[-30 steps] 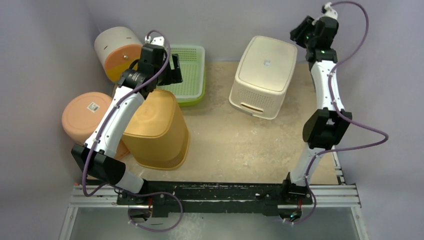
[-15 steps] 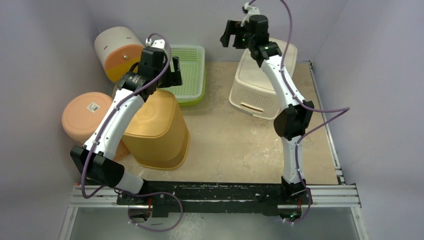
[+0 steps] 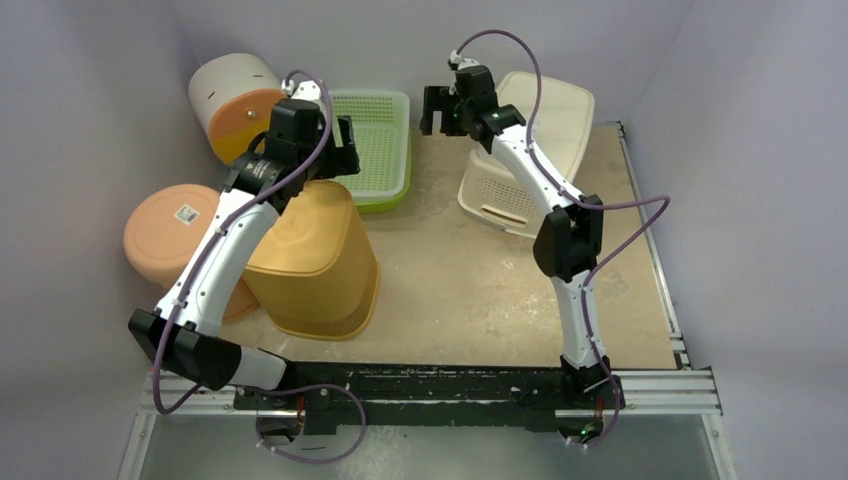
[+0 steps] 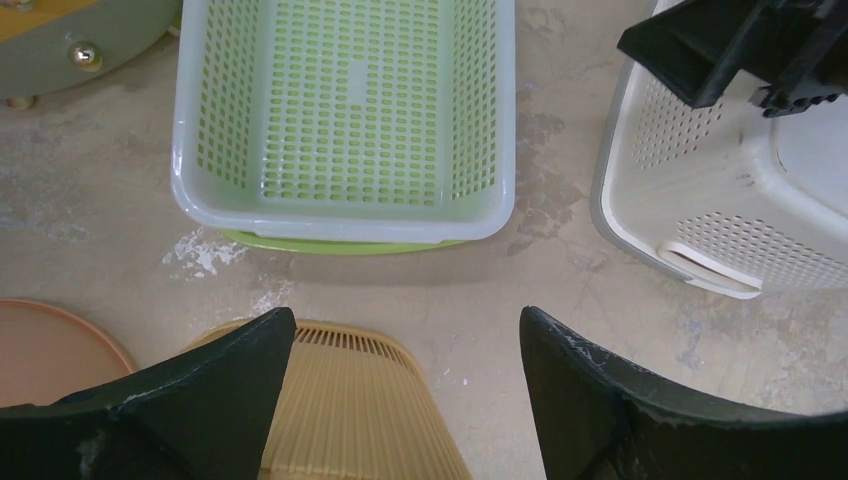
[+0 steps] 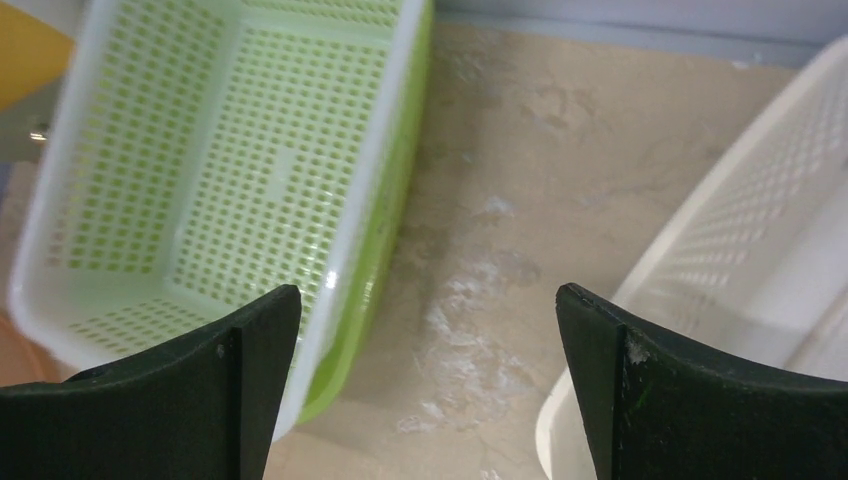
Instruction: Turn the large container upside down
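Beige table [image 3: 450,280], scuffed, with white scrape marks, most of them between the green tray [image 4: 340,222] and the cream bin [image 3: 555,105]. Pale lavender walls [image 3: 100,150] close in on the left, back and right. A black rail [image 3: 450,385] with the arm bases runs along the near edge.

Right claw [image 5: 428,300] is spread wide and holds nothing. It hangs over bare table at the far side, with the tray just to its left and the cream bin's perforated wall just to its right. The cream bin is the large container: base up, rim on the table, at the far right.

Left claw [image 4: 405,340] is also wide open and empty. It sits above the far edge of the yellow bin [image 3: 320,260], which is base up too. The tray is just beyond this claw and the cream bin is off to its right.

Left of the left claw is an orange tub [image 3: 170,230], base up with a sticker on it. It is touching or just beside the yellow bin — can't tell which. Further back on the left a cream drum [image 3: 235,100] with an orange end lies on its side against the wall, near the tray's left corner.
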